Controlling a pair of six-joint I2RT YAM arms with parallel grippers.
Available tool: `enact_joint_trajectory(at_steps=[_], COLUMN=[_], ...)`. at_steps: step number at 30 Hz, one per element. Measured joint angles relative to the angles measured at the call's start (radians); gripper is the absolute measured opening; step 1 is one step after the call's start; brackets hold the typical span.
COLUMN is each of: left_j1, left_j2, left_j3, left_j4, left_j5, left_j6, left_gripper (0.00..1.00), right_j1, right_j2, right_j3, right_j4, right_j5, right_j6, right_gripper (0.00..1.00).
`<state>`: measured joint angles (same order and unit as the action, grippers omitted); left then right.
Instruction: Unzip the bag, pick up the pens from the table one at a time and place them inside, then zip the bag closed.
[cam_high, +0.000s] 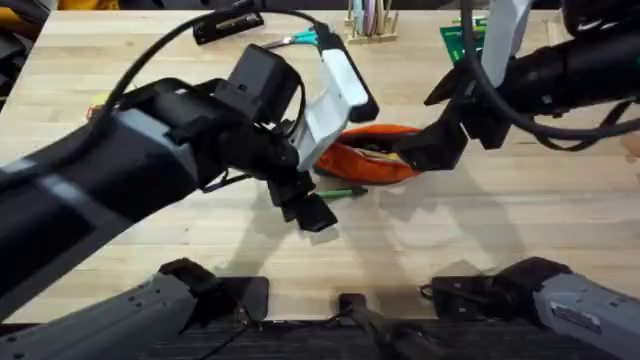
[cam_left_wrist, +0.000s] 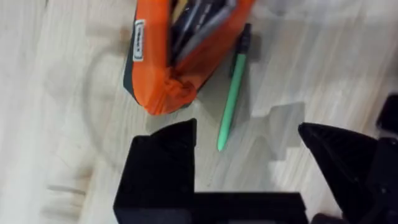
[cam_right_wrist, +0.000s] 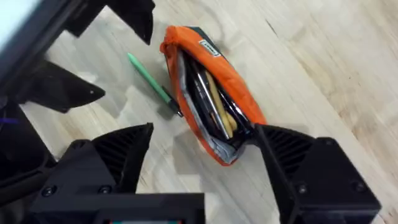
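The orange bag lies unzipped at the middle of the table, with several pens showing inside its mouth. One light green pen with a dark end lies on the wood right beside the bag. My left gripper hovers open just in front of this pen, with the pen's tip between its fingers. My right gripper is open above the bag's right end, with its fingertips clear of the fabric.
At the table's back edge stand a wooden pen holder, a green item, a black flat object and teal-handled scissors. The left arm crosses the table's left half. Bare wood lies in front of the bag.
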<state>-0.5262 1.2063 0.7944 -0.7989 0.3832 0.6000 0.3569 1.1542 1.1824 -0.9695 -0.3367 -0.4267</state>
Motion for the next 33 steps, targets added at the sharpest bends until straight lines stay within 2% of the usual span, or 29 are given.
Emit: enact_joint_trajectory(at_steps=[6, 7, 10, 12, 23, 25, 26, 28, 33], left_j1=[-0.026, -0.055, -0.080, -0.099, -0.111, -0.130, -0.181, -0.214, -0.239], left_j2=[0.067, 0.090, 0.105, 0.110, 0.132, 0.132, 0.132, 0.136, 0.153], left_j3=[0.000, 0.000, -0.001, -0.009, -0.022, -0.022, -0.022, -0.022, -0.022], left_j4=[0.005, 0.010, 0.026, 0.060, 0.082, 0.082, 0.083, 0.084, 0.091], left_j5=[-0.036, -0.090, -0.139, -0.173, -0.198, -0.204, -0.226, -0.235, -0.255], left_j6=[-0.136, -0.181, -0.205, -0.218, -0.234, -0.234, -0.232, -0.224, -0.217], left_gripper=[0.996, 0.996, 0.993, 0.995, 0.995, 0.995, 0.995, 0.994, 0.994], right_j1=[0.000, 0.000, 0.000, 0.000, 0.000, 0.000, 0.000, 0.000, 0.000], right_j2=[0.000, 0.000, 0.000, 0.000, 0.000, 0.000, 0.000, 0.000, 0.000], right_j3=[0.000, 0.000, 0.000, 0.000, 0.000, 0.000, 0.000, 0.000, -0.001], right_j4=[0.000, 0.000, 0.000, 0.000, 0.000, 0.000, 0.000, -0.005, -0.020], right_j5=[0.000, 0.000, 0.000, 0.000, 0.000, 0.000, 0.000, 0.000, 0.000], right_j6=[0.000, 0.000, 0.000, -0.019, -0.037, -0.038, -0.038, -0.043, -0.053], right_gripper=[0.998, 0.998, 0.998, 0.998, 0.997, 0.997, 0.997, 0.997, 0.997])
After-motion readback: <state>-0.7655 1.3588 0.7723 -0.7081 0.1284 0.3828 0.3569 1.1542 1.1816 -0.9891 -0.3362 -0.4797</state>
